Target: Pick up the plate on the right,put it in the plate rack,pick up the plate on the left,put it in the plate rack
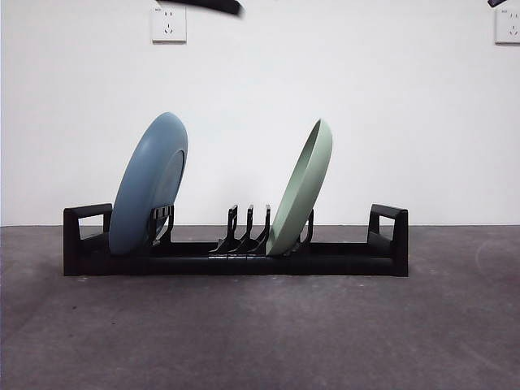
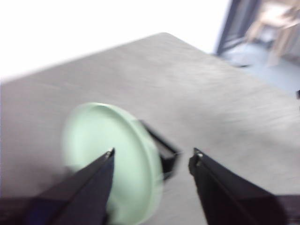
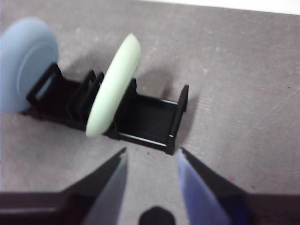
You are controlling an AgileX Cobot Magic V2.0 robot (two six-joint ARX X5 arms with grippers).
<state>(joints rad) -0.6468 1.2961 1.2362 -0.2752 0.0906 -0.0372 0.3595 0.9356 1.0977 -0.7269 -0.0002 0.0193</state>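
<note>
Nearest in the front view lies the table (image 1: 260, 333), a matte grey surface with a faint woven grain and light scuffs, bare in front of the rack and to both sides of it. On it stands the plate rack (image 1: 236, 253), long, low, black plastic, with a squared loop handle at each end and curved upright prongs along its length. 2 plates stand on edge in it, both tilted the same way. The blue plate (image 1: 150, 183), smooth and round with a recessed foot ring, sits just inside one end handle. The green plate (image 1: 302, 188), pale, glossy and shallow-rimmed, leans in a slot nearer the other end; 3 bare prongs rise between the 2 plates. Behind, a plain white wall carries 2 white sockets (image 1: 168, 23).

The left gripper (image 2: 152, 157) hangs above the table beside the green plate, its 2 black jaws spread wide and holding nothing. The right gripper (image 3: 151, 157) hovers off the rack's end handle, jaws likewise apart and empty.
</note>
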